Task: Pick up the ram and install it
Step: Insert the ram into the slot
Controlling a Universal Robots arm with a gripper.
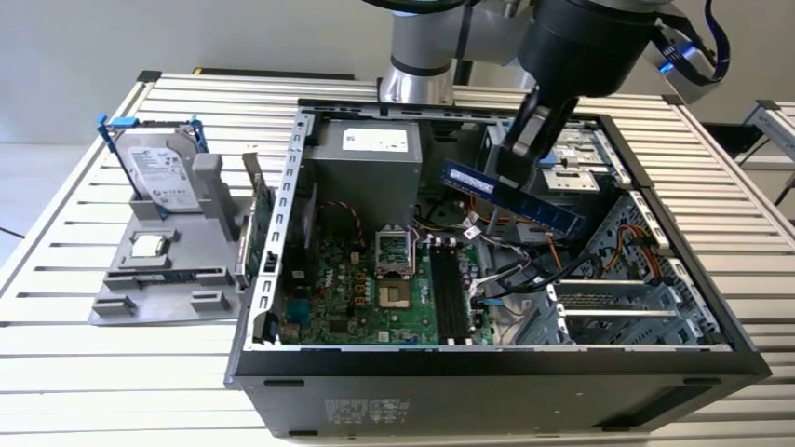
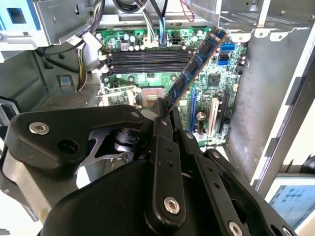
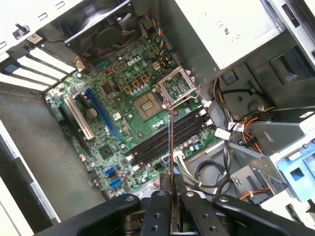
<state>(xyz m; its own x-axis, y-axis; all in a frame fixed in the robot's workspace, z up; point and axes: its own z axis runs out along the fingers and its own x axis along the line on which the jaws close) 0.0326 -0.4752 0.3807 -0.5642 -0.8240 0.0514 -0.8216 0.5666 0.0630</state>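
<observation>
Over the open case, exterior view: the black two-finger gripper (image 1: 513, 154) hangs from the arm above the far right part of the black and grey computer tower (image 1: 497, 365), which lies on its side on the slatted metal table (image 1: 74, 372).
Grip, exterior view: the fingers are pinched together on the long, narrow blue-green ram stick (image 1: 546, 212), which is carried in the air, tilted, with its lower end towards the exterior view's right.
Slots, exterior view: the row of long black memory slots (image 1: 450, 291) on the green motherboard (image 1: 360, 289) lies below the stick and nearer, well apart from it.
Left side, exterior view: a grey holder block (image 1: 149, 279) at the exterior view's left carries a silver hard drive in a blue frame (image 1: 162, 177).
Second wrist view: the ram (image 2: 194, 69) juts out from the gripper (image 2: 162, 105) over the board; the slots (image 2: 147, 56) beyond it look empty.
First wrist view: the ram (image 3: 171, 147) is seen edge-on, a thin line clamped at the gripper (image 3: 173, 189), crossing above the slots (image 3: 147, 142) at an angle.
Done, by my reading: the pick-up; the stick is off its rest and over the case.
Left: the seating; the stick touches no slot and is not lined up with them.
</observation>
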